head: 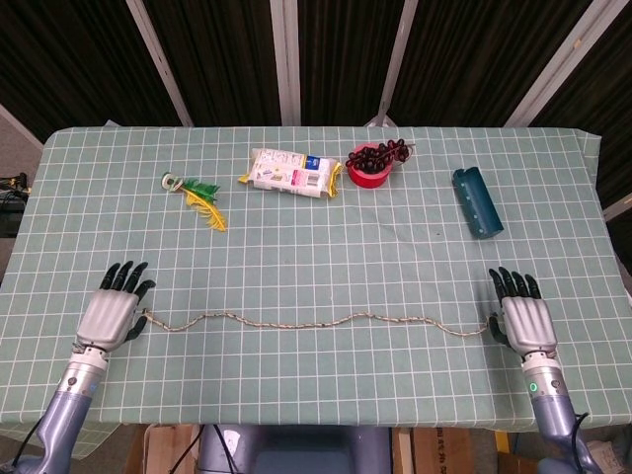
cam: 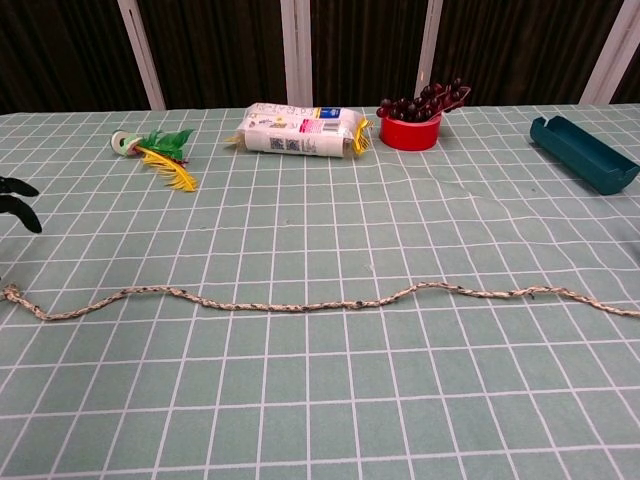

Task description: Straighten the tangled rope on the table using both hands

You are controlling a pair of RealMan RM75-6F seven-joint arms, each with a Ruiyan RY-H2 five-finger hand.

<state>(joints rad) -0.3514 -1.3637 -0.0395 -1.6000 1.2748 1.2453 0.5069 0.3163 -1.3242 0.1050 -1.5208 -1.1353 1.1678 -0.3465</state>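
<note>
The rope (head: 316, 323) lies slack on the green checked cloth in a shallow wavy line from left to right, also seen in the chest view as the rope (cam: 320, 304). My left hand (head: 107, 314) rests flat beside its left end, fingers straight and spread; the chest view shows only its dark fingertips (cam: 18, 205) at the left edge. The rope's knotted left end lies free on the cloth. My right hand (head: 523, 321) lies flat by the right end, fingers extended, nothing held.
Along the far side lie a green and yellow feather toy (head: 197, 195), a white food packet (head: 291, 172), a red bowl of dark grapes (head: 370, 165) and a teal container (head: 477, 202). The table's front edge runs just behind both wrists.
</note>
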